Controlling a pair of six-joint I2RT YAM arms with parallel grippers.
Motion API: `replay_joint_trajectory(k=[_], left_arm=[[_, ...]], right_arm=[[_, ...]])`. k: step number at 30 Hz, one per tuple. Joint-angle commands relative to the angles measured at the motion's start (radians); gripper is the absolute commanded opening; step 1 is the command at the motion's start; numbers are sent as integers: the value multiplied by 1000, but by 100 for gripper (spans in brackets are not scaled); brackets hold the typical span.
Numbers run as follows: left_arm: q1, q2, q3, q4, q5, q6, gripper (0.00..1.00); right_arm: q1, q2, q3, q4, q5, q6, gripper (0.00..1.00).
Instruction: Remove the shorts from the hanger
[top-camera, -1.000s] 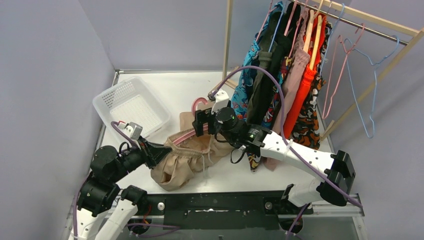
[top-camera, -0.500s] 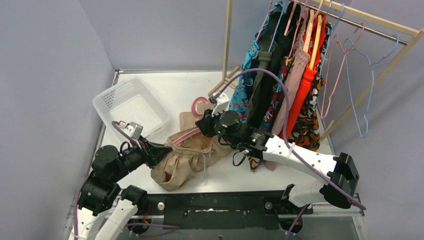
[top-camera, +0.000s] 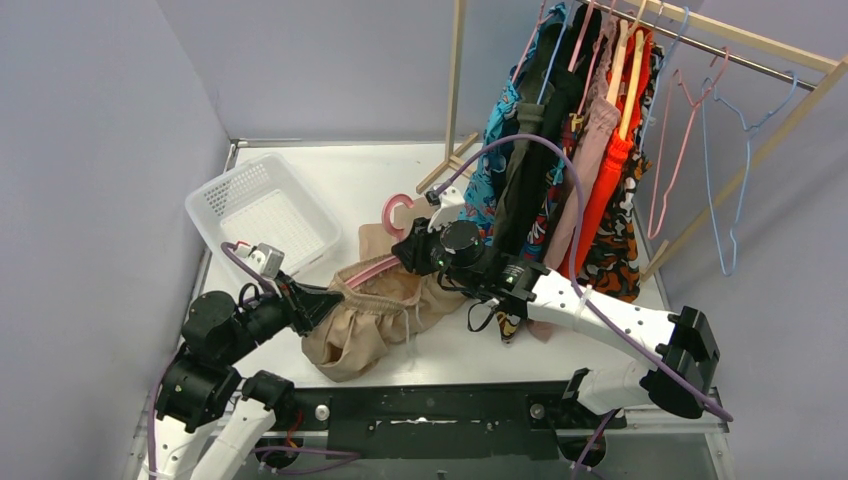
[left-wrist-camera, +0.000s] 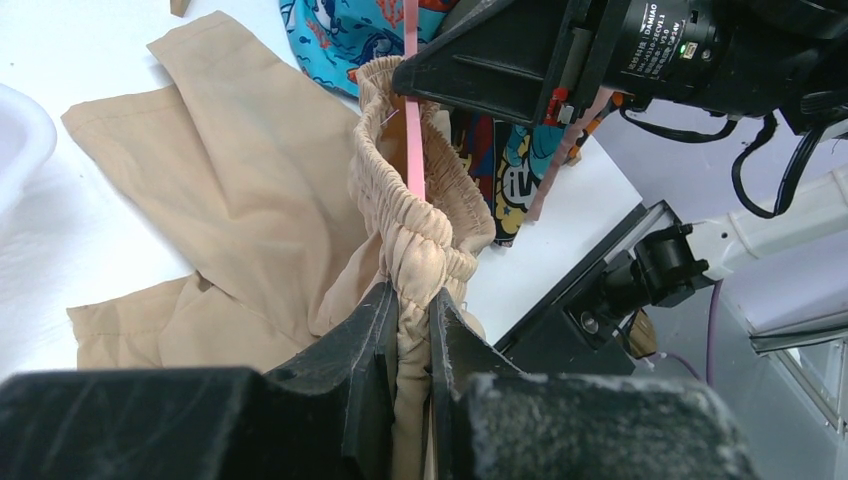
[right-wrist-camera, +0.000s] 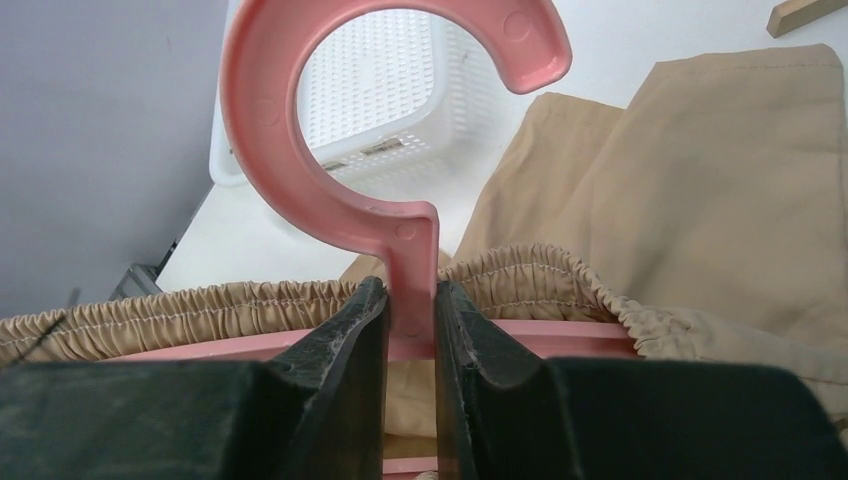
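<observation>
Now | tan shorts (left-wrist-camera: 250, 190): gathered elastic waistband | pink hanger (right-wrist-camera: 410, 260): smooth plastic hook

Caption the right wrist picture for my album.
Right gripper grips the pink hanger by its neck, tan shorts gathered along its bar.

Item count
You have one pair of tan shorts (top-camera: 365, 322), one thick pink hanger (top-camera: 398, 212), one white basket (top-camera: 205, 222), one wooden rack (top-camera: 457, 80).
</observation>
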Motion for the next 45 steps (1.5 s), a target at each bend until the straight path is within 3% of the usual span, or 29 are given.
replay_joint_trajectory(k=[1, 2, 6, 8, 16, 21, 24, 28, 33, 39, 45], left_arm=[[1, -8, 43, 73, 31, -7, 0], [1, -5, 55, 50, 23, 0, 4], [1, 1, 106, -31, -41, 27, 36], [1, 13, 123, -67, -58, 30, 45], [1, 106, 253, -204, -84, 66, 60], [1, 150, 321, -308, -138, 93, 60], [1, 173, 335, -340, -130, 117, 55], [2, 233, 301, -293, -39, 110, 54], [1, 295, 254, -196, -151, 57, 64], [0, 450, 286, -137, -239, 50, 64], [-2, 552, 334, -221, -310, 124, 24]], right_arm=[[-1, -18, 56, -2, 74, 19, 0], [3, -21, 58, -14, 91, 21, 0], [18, -42, 52, -81, 165, 30, 0], [17, -45, 54, -99, 172, 34, 0], [42, 12, 111, -193, 221, 39, 0], [49, 39, 141, -203, 271, 28, 0], [49, 64, 174, -205, 289, 13, 0], [51, 105, 231, -217, 306, -26, 0], [49, 132, 250, -195, 293, -89, 0], [54, 134, 249, -181, 260, -133, 0], [51, 117, 236, -159, 248, -163, 0]])
